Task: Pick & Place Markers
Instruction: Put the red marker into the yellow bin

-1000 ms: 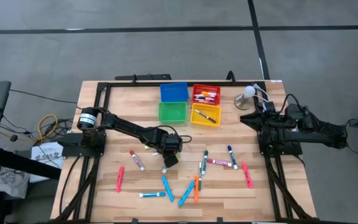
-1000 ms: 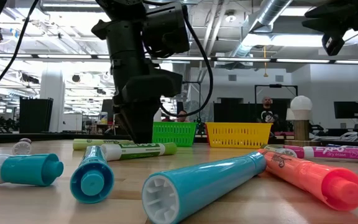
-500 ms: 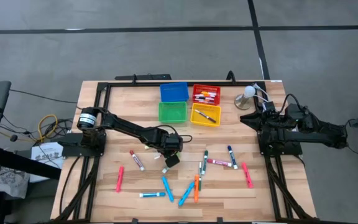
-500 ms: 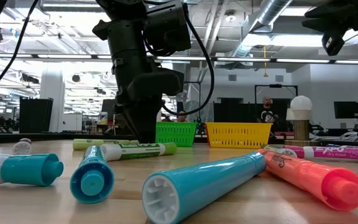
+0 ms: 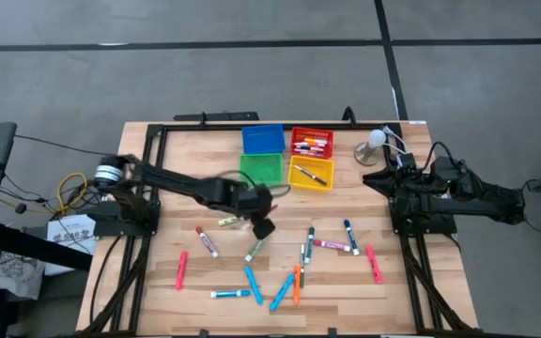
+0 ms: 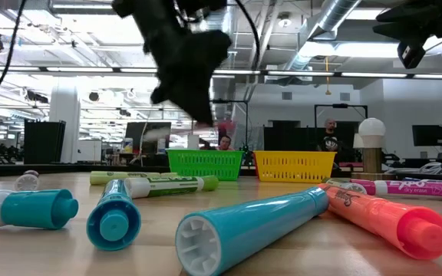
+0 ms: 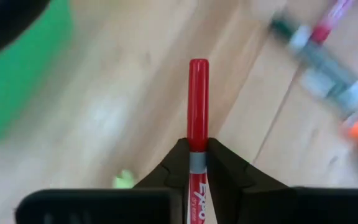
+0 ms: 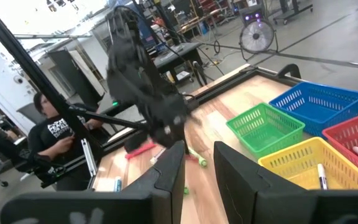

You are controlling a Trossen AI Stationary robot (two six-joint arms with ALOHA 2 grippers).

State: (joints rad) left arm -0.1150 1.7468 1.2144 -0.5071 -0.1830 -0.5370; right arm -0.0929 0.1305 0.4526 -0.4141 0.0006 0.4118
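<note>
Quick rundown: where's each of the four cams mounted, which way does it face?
High: overhead, straight down on the table; both arms show.
Low: at tabletop height, level across markers into the room; left arm drops in from above.
Left wrist: on the left arm, looking past the left gripper, shut on a red marker.
Right wrist: on the right arm, past the right gripper toward the bins and left arm.
Shared: the green bin.

Four bins sit in a two-by-two block toward twelve o'clock of the bench, with loose markers scattered from the centre toward six o'clock. The left claw hangs just at six o'clock of the bins, above the centre. The right claw waits at three o'clock, beside a lamp.
</note>
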